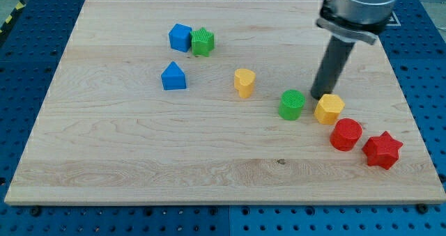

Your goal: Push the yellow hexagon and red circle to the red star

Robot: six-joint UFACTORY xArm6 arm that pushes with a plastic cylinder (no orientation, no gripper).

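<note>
The yellow hexagon [329, 108] lies on the wooden board at the view's right. The red circle [345, 134] lies just below and to the right of it, close or touching. The red star [382, 150] lies right of the red circle, near the board's lower right. My tip [320, 95] is at the hexagon's upper left edge, between it and the green circle [292, 104], touching or nearly touching the hexagon.
A yellow heart [244, 82] lies left of the green circle. A blue cube [180, 37] and a green block [203, 42] sit together at the upper left, with a blue house-shaped block [173, 76] below them. The board's right edge [418, 124] is near the star.
</note>
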